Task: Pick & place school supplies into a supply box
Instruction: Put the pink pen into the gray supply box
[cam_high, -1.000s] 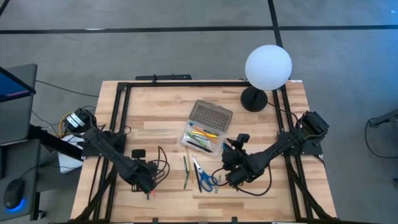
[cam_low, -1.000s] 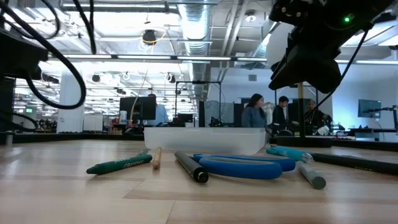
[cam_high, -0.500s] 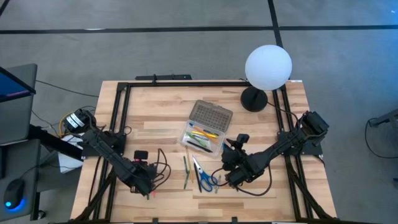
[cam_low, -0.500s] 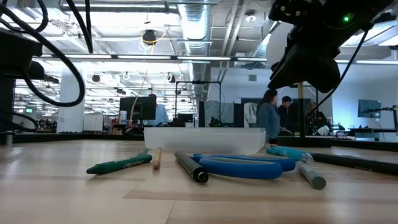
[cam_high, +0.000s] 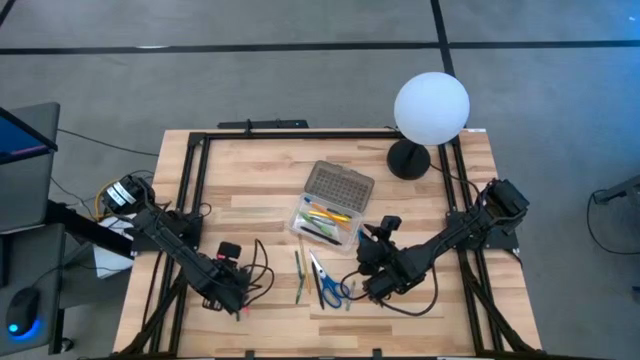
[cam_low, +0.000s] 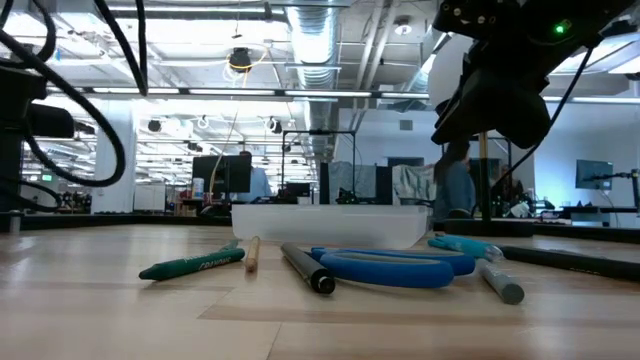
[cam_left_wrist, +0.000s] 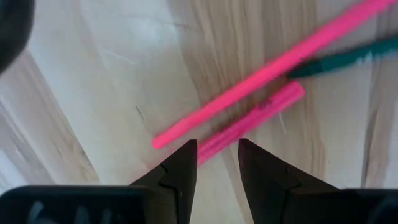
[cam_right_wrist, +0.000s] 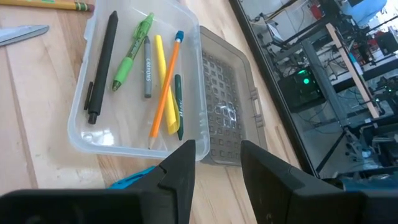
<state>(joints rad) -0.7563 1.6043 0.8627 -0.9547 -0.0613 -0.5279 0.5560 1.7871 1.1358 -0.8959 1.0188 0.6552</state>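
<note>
the box (cam_right_wrist: 134, 134) is sitting open mid-table, already holding several pens; scissors (cam_low: 395, 266) and pencils (cam_high: 298, 275) are lying in front of it, still waiting. the left gripper (cam_left_wrist: 216, 158) is hovering spread over two pink pens (cam_left_wrist: 261, 84); the right gripper (cam_right_wrist: 216, 158) is hanging parted and empty near the box

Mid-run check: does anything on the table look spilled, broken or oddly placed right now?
Nothing stands out. The supply box sits open with its lid folded back and pens lying inside. Scissors and a few pencils lie loose on the wood, waiting. The left gripper hangs open over two pink pens.
</note>
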